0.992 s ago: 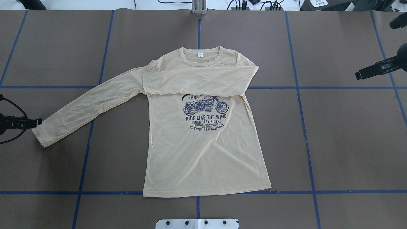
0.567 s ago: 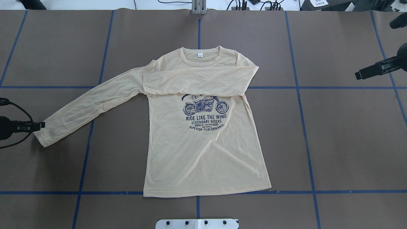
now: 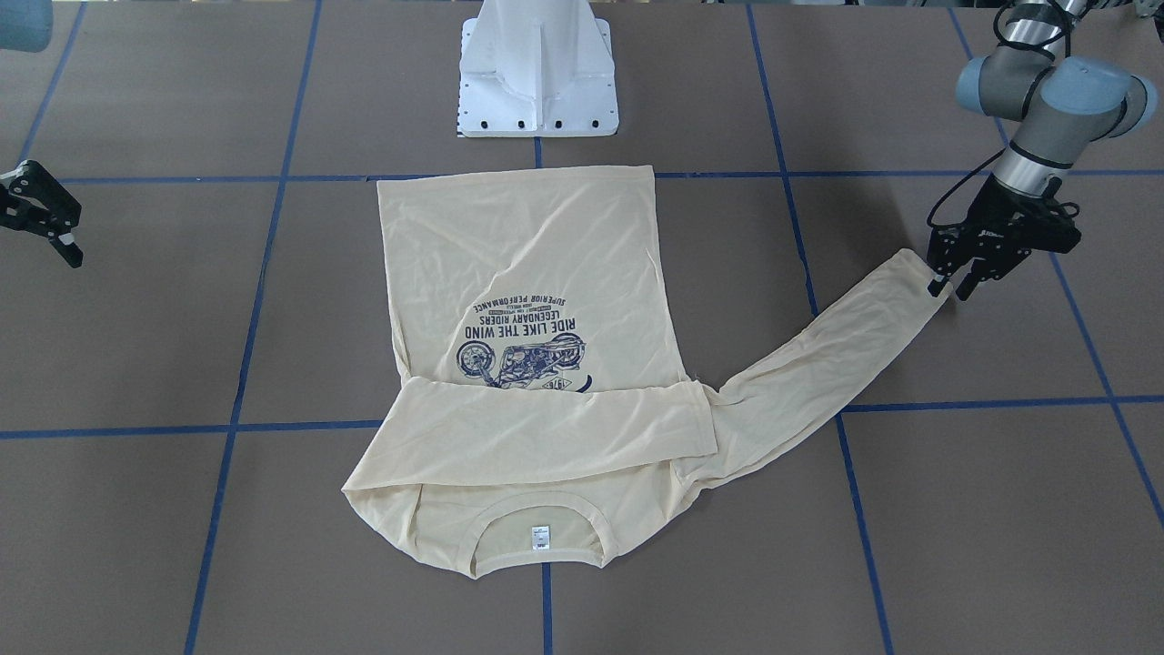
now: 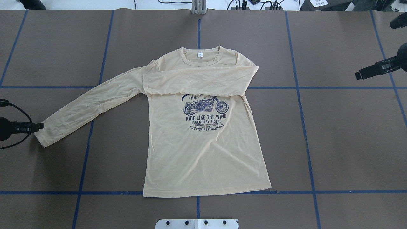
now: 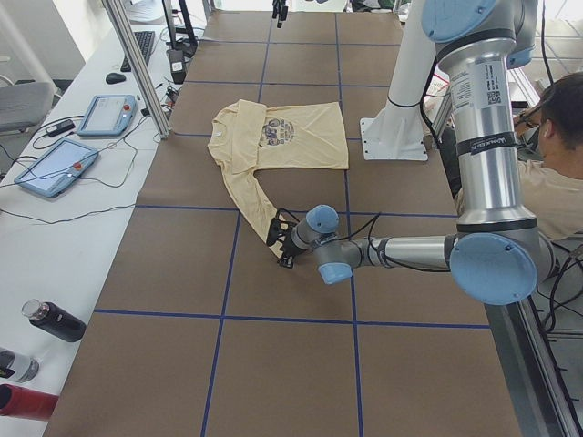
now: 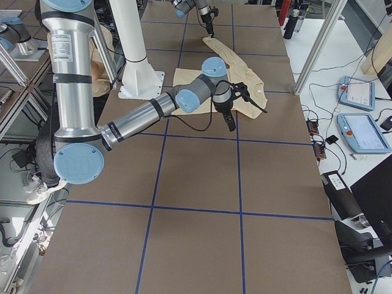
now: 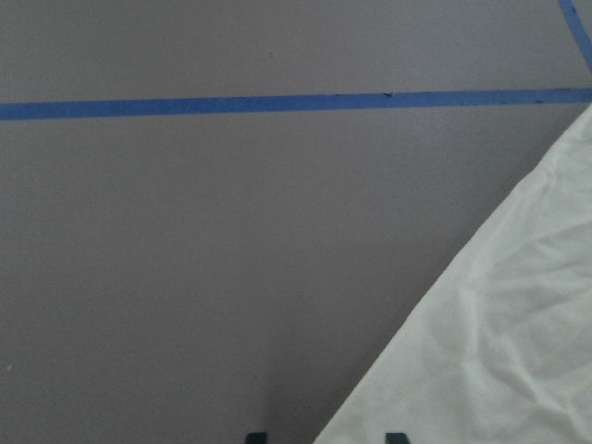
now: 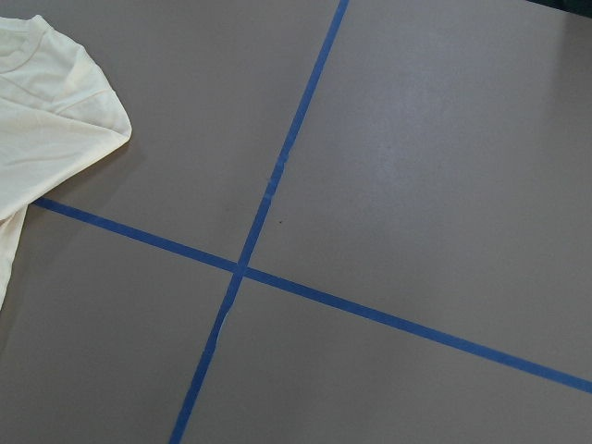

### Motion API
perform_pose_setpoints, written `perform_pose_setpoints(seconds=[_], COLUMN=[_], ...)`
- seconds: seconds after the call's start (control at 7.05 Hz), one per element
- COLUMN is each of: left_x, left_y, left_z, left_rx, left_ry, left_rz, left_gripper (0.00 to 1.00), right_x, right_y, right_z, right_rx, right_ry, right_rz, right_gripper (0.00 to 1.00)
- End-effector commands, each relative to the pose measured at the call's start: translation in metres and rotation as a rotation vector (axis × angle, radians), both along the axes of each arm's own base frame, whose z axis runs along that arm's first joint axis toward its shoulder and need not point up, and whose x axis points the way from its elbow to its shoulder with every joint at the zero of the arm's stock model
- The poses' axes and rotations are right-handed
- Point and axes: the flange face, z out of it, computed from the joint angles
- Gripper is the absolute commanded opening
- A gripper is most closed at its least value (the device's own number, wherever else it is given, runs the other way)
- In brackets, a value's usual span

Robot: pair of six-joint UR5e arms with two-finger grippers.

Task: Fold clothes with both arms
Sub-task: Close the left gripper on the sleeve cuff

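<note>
A brown surface marked into squares by blue tape lines carries 1 pale yellow T-shirt, and the robot's white base pedestal stands at the near edge. The T-shirt lies flat at the middle of the surface, print up, hem toward the pedestal and collar toward the far edge.

1 sleeve is already folded across the chest, just above the motorcycle print. The other sleeve runs out flat toward the edge on the robot's left. So 1 of the 2 sleeve folds looks done, and the step in hand is the pick-up of the second sleeve.

The left gripper sits low at that sleeve's cuff. Its jaws stand apart, and the wrist view shows the cloth edge between the 2 fingertips, not yet pinched. The right gripper hangs well apart from the T-shirt, near the edge on the robot's right, holding nothing; in the front-facing view its jaws look apart.

The next move likely calls for the left gripper to close on the cuff, lift it enough to free the thin cloth, and carry it across the chest onto the folded sleeve. A shallow bite on the corner could slip.
</note>
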Motion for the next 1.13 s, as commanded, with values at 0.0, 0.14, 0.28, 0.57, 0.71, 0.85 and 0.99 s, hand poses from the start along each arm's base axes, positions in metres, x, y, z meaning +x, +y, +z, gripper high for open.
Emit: perform_pose_setpoints(seconds=[0.0,0.14,0.28,0.57,0.71,0.85,0.99], left_x=[-0.0004,-0.0010,-0.0010,-0.0008,-0.0014,-0.0030,-0.0035], left_y=[0.0015,0.0020,0.0029,0.0037,0.0042,0.0057,0.0062], left_z=[0.0005,0.0009,0.0016,0.0015,0.0021,0.0051,0.0055], left_rx=[-0.002,-0.002,-0.003,-0.002,0.008,0.005,0.006], left_ry=[0.000,0.000,-0.001,-0.002,-0.009,-0.016,-0.016], left_rz=[0.004,0.004,0.005,0.008,0.016,0.017,0.018], left_gripper=[0.45,0.45,0.45,0.45,0.45,0.45,0.45], right_x=[-0.0001,0.0000,0.0000,0.0001,0.0003,0.0004,0.0006], right_y=[-0.0002,0.0001,0.0001,0.0000,0.0006,0.0009,0.0012], right_z=[0.0005,-0.0002,-0.0002,-0.0002,-0.0017,-0.0024,-0.0017], right_rx=[-0.002,-0.006,-0.006,-0.006,-0.003,-0.003,-0.004], right_ry=[0.000,-0.003,-0.003,-0.002,-0.004,-0.005,-0.004], right_rz=[0.001,0.006,0.006,0.007,0.006,0.007,0.007], right_gripper=[1.00,1.00,1.00,1.00,1.00,1.00,1.00])
